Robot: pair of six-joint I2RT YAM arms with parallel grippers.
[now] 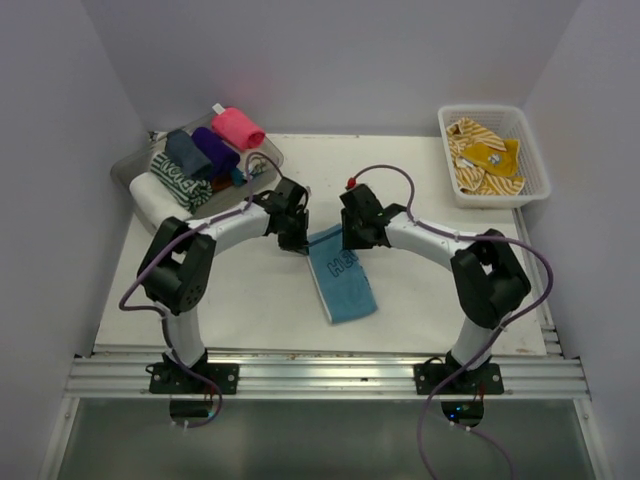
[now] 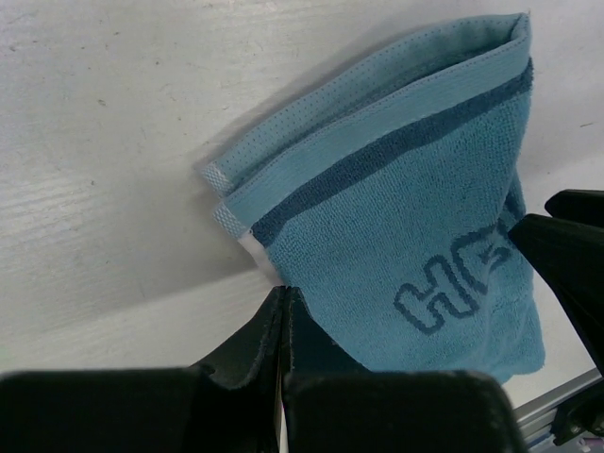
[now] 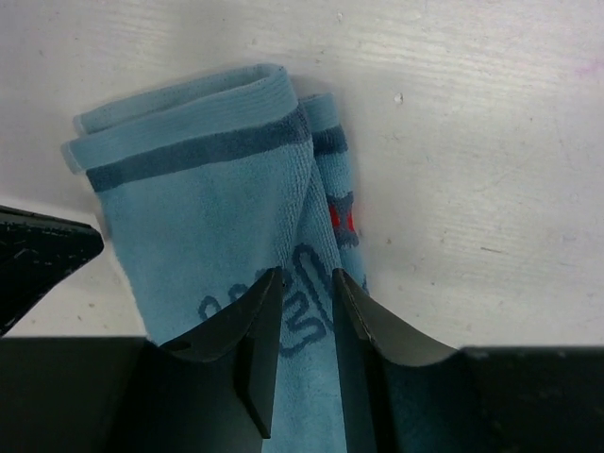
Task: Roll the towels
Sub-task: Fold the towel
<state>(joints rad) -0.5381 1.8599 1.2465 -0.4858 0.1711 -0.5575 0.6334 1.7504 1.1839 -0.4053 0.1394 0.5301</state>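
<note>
Pinches the blue towel (image 1: 345, 282) with the left gripper (image 2: 283, 300), pressed together on its corner; has a raised fold between the open fingers of the right gripper (image 3: 307, 280). Lies on the table (image 1: 250, 300), stretching from between the grippers back under both wrists.

Folded light-blue lettered towel (image 1: 341, 274) flat at centre; rolled towels (image 1: 205, 150) back left.

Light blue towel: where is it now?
Top view: the light blue towel lies centre frame, its far end between the left tool and right tool, only the left gripping it.
</note>
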